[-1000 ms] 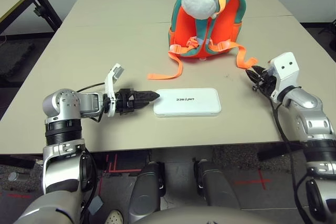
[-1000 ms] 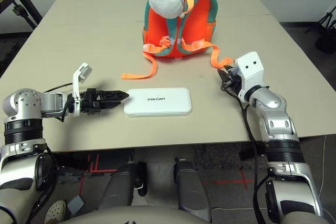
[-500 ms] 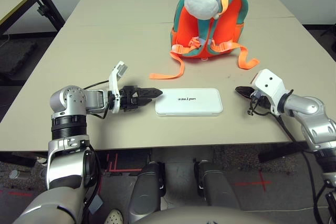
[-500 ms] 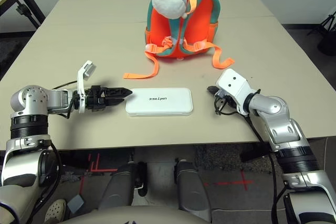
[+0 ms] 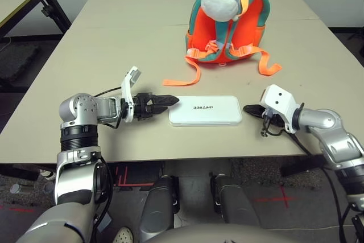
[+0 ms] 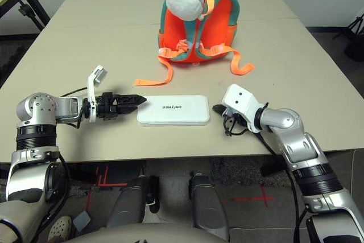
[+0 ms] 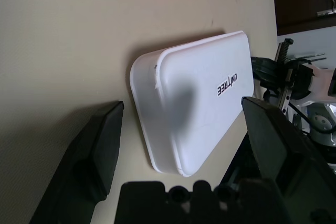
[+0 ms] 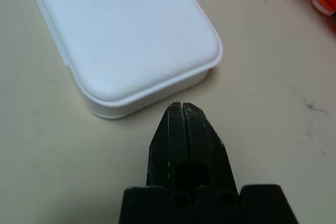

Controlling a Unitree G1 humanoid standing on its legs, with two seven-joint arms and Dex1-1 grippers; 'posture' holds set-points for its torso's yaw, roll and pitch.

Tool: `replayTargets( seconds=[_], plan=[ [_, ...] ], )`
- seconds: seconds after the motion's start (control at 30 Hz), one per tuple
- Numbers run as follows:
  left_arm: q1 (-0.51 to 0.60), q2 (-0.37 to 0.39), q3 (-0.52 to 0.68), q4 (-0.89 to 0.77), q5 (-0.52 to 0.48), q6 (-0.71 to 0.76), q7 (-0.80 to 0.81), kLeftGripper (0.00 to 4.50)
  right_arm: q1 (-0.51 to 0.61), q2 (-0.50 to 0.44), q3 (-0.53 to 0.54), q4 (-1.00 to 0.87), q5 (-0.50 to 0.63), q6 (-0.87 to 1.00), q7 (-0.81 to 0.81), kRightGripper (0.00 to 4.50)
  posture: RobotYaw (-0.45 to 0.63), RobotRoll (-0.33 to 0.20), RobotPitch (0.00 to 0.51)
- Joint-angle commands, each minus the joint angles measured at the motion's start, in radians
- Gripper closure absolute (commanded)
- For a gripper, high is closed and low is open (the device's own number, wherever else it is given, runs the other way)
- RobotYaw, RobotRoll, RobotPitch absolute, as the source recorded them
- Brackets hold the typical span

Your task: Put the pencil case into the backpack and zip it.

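The case (image 5: 205,110) lies flat between our spread left gripper (image 5: 169,101) and pressed-shut right gripper (image 5: 248,108), backpack (image 5: 229,24) well beyond; pushing with closed tips may skid it aside.

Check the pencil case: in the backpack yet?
Out. The pencil case lies flat on the table, in front of the backpack, between both grippers.

The pencil case (image 7: 199,98) reads "UNITREE" in dark letters
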Motion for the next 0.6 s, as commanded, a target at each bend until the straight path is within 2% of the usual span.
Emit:
replayTargets(
  seconds=[0.03, 0.3, 0.6],
  plan=[
    [0.008, -0.015, -0.028, 0.012, 0.023, 0.026, 0.015, 0.00, 0.012, 0.012, 0.011, -0.032, 0.017, 0.024, 0.001, 4.47, -0.10, 0.000, 0.152],
    [0.016, -0.030, -0.035, 0.000, 0.022, 0.037, 0.015, 0.00, 0.008, 0.079, -0.014, -0.089, 0.088, 0.110, -0.025, 4.47, -0.10, 0.000, 0.153],
    [0.032, -0.044, -0.044, -0.023, 0.017, 0.045, 0.003, 0.00, 0.002, 0.105, -0.011, -0.127, 0.121, 0.162, -0.053, 4.47, -0.10, 0.000, 0.153]
  ],
)
